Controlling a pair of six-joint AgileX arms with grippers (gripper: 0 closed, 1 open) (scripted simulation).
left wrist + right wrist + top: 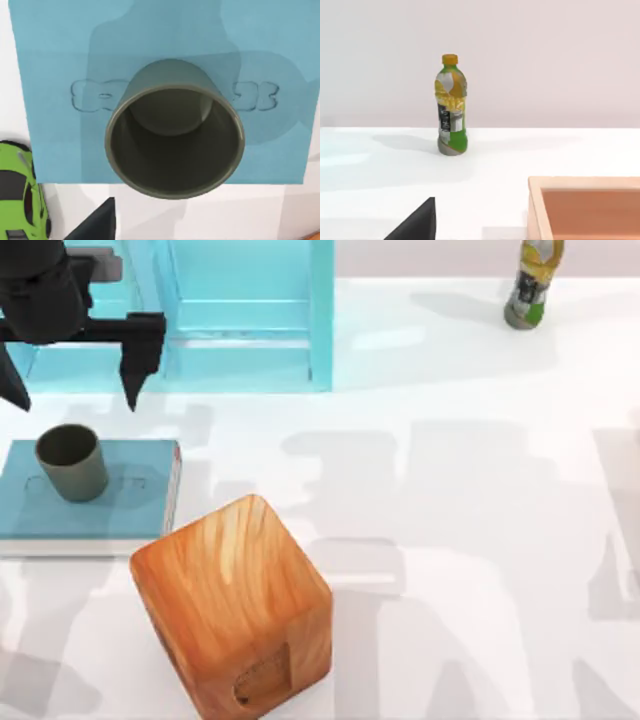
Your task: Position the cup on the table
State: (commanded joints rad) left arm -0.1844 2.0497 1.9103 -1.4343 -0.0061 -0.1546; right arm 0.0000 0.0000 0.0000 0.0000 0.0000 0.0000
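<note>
Rendered simulation: plain white table [480, 540], blank wall [545, 60]

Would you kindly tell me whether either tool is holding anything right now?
Nothing is held: the left tool is open above the small olive-grey cup, which stands free on the light-blue slab.

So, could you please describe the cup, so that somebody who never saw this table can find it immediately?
Start at the turquoise shelf unit at the back left of the white table. In front of it lies a flat light-blue slab, and the cup stands upright on it. It is small, olive-grey and handleless, far smaller than the wooden block nearby.
</note>
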